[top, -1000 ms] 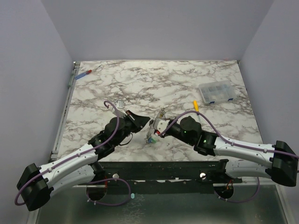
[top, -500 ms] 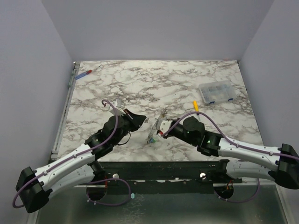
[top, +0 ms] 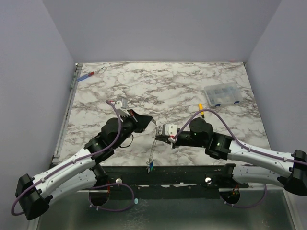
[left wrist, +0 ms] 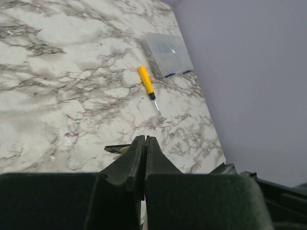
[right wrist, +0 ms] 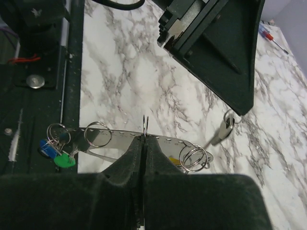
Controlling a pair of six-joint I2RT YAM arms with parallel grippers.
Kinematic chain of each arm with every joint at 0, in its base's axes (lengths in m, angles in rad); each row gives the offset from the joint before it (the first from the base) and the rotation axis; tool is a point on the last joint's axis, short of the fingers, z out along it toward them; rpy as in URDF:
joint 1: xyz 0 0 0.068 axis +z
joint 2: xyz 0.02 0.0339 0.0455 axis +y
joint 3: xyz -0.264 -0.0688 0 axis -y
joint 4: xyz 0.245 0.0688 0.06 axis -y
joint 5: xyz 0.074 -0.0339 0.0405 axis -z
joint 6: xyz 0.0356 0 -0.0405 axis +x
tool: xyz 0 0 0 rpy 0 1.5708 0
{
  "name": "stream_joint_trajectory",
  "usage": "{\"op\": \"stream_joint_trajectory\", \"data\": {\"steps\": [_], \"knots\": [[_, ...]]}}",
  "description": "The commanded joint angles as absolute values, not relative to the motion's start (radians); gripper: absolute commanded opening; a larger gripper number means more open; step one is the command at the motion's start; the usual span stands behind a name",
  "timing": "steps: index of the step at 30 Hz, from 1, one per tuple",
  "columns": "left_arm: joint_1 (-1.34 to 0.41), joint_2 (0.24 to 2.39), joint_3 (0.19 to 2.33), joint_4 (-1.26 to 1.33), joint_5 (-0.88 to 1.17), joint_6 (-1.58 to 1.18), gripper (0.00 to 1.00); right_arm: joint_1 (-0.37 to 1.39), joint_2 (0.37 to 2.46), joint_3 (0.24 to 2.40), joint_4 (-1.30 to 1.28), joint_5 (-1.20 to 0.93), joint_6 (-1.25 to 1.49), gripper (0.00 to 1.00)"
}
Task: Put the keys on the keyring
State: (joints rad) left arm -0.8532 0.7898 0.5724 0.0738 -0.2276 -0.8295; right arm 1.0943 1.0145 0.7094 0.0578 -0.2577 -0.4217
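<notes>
The left pincer (top: 151, 120) is pressed together, and a silver key (right wrist: 221, 133) dangles on a small ring just under its tip. Whether the pincer actually grips that ring is hard to tell from these angles. To do this step well, I judge that the ring should be brought square to the upper end of the keyring (right wrist: 120, 135). The keyring is a thin perforated band held up off the bench (top: 168, 84) and slanting down toward the near edge, with the keys (right wrist: 57, 154) capped in blue and green bunched at its low end. The right pincer (right wrist: 144, 143) is clamped on the band's middle and should hold it steady, without twisting, while the left feeds the ring on slowly. The bench is white with a marble pattern. A red-and-blue screwdriver (top: 86, 75) lies at its far left corner, and a yellow screwdriver (left wrist: 146, 81) and a clear box (top: 221, 94) lie toward the right. Plain lavender-grey walls (top: 158, 28) close in three sides.
</notes>
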Motion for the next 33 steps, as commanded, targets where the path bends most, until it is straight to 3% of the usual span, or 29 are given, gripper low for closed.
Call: {"op": "stream_joint_trajectory", "data": {"steps": [1, 13, 33], "knots": [[-0.860, 0.733, 0.534, 0.215, -0.103, -0.715, 0.00, 1.100, 1.027, 0.755, 0.103, -0.366, -0.337, 0.01], [-0.860, 0.705, 0.493, 0.352, 0.093, -0.668, 0.00, 1.039, 1.084, 0.815, 0.132, -0.403, -0.176, 0.01], [-0.861, 0.677, 0.460, 0.377, 0.078, -0.718, 0.00, 0.996, 1.068, 0.814, 0.182, -0.194, -0.003, 0.01]]}}
